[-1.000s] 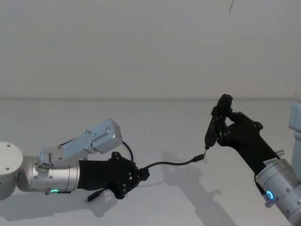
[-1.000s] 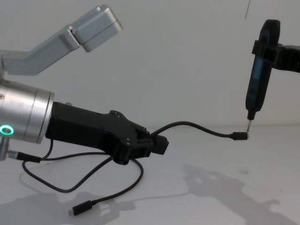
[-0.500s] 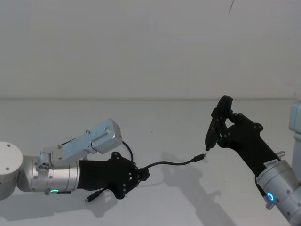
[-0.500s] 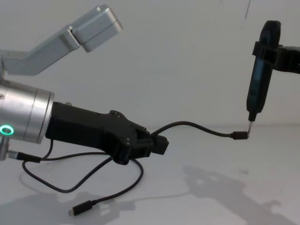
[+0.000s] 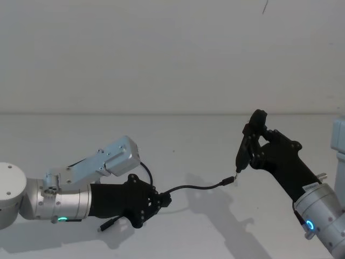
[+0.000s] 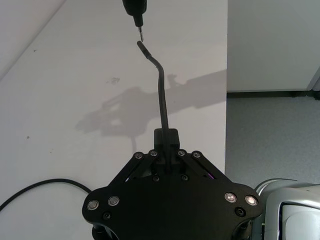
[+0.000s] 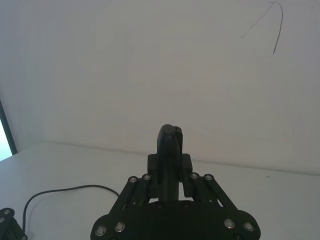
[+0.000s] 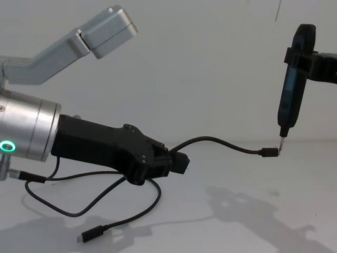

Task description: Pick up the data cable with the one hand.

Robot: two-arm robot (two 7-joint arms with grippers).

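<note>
White wall and a pale surface (image 5: 205, 226) set the scene from the head view. At the lower left of the frame the left pincer (image 5: 161, 200) is closed on the data cable (image 5: 194, 188), which arcs rightward to a plug at mid-right. There the right pincer (image 5: 249, 141) holds a slim pen-like tool (image 5: 247, 147), its tip at that plug.

From the left wrist view, the left pincer (image 6: 165, 150) clamps the cable, (image 6: 161, 95) which rises toward the tool tip (image 6: 141, 34) at the top of the frame.

From the right wrist view, the right pincer (image 7: 170, 175) grips the tool (image 7: 170, 145) upright at centre.

From the chest view, the cable (image 8: 221, 142) leaves the left pincer (image 8: 176, 163) and its forward stretch hangs clear above the surface (image 8: 237, 221), while the rest loops on it at lower left. I judge the grasp made and the lift only partly done.
</note>
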